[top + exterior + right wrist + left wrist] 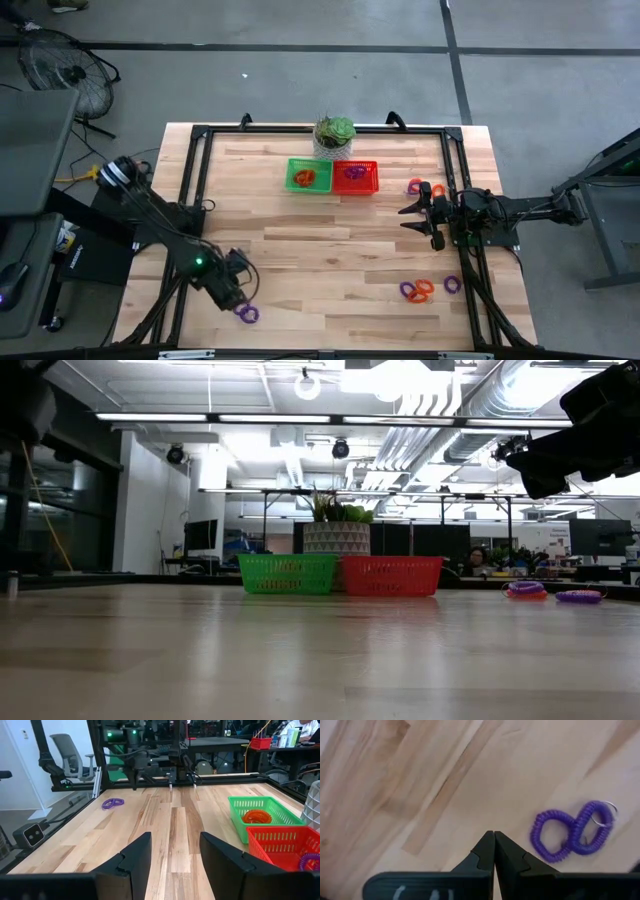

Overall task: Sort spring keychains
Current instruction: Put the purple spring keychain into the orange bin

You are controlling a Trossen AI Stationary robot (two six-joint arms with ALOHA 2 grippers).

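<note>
Two purple spring keychains [572, 832] lie touching each other flat on the wood near the table's front left [247, 313]; one bears a metal ring. My left gripper [494, 839] hovers shut just beside them [238, 290], pointing down, nothing between its fingers. My right gripper [172, 852] waits open and level at the table's right side [412, 215]. At the back stand a green basket [308, 176] with an orange keychain [256, 816] in it and a red basket [356, 177] with a purple one [310, 861].
More orange and purple keychains lie at the right: some near the right arm [416, 187], some at the front right [425, 290]. A potted plant [334, 135] stands behind the baskets. A black frame [195, 170] borders the table. Bare wood spans the middle.
</note>
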